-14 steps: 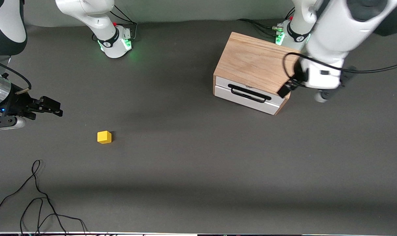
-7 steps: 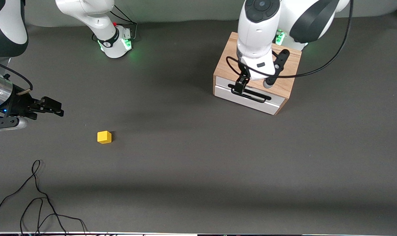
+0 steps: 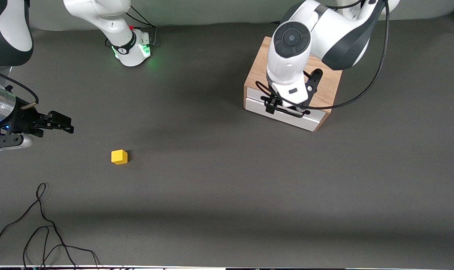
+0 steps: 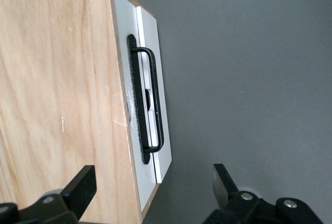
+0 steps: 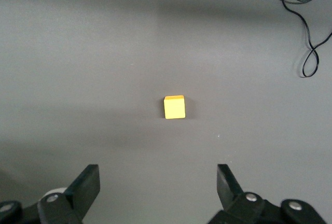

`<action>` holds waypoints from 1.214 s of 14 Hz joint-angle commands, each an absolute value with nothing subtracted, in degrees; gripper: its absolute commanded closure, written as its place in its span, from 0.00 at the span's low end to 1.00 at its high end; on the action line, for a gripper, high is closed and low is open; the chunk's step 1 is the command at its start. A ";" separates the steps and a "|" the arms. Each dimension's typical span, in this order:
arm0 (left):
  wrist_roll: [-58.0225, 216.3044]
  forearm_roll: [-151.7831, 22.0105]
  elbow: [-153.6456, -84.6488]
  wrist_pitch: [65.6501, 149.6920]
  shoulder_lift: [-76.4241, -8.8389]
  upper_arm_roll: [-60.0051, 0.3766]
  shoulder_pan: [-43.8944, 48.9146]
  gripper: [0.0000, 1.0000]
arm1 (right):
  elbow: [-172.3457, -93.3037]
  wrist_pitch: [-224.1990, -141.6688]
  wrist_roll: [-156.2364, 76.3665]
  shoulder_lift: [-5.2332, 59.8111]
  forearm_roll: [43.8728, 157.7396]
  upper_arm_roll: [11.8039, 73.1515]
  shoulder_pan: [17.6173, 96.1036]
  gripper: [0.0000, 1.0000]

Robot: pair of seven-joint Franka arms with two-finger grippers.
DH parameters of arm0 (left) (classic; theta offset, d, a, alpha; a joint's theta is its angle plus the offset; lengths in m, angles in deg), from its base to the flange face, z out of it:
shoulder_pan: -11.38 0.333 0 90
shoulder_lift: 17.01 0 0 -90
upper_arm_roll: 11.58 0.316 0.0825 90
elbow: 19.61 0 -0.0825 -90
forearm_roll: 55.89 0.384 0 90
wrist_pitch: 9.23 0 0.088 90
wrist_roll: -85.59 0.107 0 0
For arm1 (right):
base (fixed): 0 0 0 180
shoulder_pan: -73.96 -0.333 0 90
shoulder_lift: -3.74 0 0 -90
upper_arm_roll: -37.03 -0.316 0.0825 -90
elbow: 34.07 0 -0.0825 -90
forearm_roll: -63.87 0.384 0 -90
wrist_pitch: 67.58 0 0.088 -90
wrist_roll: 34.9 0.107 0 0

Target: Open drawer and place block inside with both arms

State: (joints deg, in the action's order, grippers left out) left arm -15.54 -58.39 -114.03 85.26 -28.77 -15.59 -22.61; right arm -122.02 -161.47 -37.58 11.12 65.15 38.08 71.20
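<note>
Now the left arm has swung in fast: a second ago its wrist hung off the corner of the oak box (image 3: 262, 67) toward the left arm's end of the worktop (image 3: 227, 210), and half a second ago it was over the box's top. At this moment I have the left gripper (image 3: 287, 106) still well above the box's white front and the black bar handle (image 3: 302, 112) of the drawer (image 3: 279, 110), coming down. From the left wrist view I see its fingers (image 4: 78, 190) spread wide, one over the wooden top and the other out over bare worktop, with the handle (image 4: 150, 105) lying between their lines. Nothing is gripped yet. The drawer front sits proud of the panel beside it by a sliver, but I'd call it shut for practical purposes.

Meanwhile the right gripper (image 3: 63, 125) hasn't budged, parked well away from the box at the right arm's end, fingers (image 5: 85, 187) released and empty. The yellow block (image 3: 119, 156) sits on the worktop exactly where it was, far from the box and nearer the front camera than the box, and the right wrist view has the block (image 5: 174, 107) framed squarely between its fingers. A loose black cable (image 3: 43, 225) lies nearer the camera than the block.

So my read: the approach is still under way, the handle grab comes next. I'll need to drop onto that thin bar cleanly, or the fingers will close on panel instead.
</note>
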 commanded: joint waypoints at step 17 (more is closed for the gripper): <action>-15.57 -59.32 -132.81 104.06 -29.14 -15.62 -22.63 0.00 | -123.28 -161.71 -37.01 9.80 66.25 39.05 70.71 0.00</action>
State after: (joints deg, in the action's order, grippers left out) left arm -15.53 -59.00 -131.16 101.62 -29.58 -15.76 -22.38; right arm -122.37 -161.51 -37.58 11.02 65.46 38.36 71.20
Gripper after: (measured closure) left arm 0.000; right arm 0.000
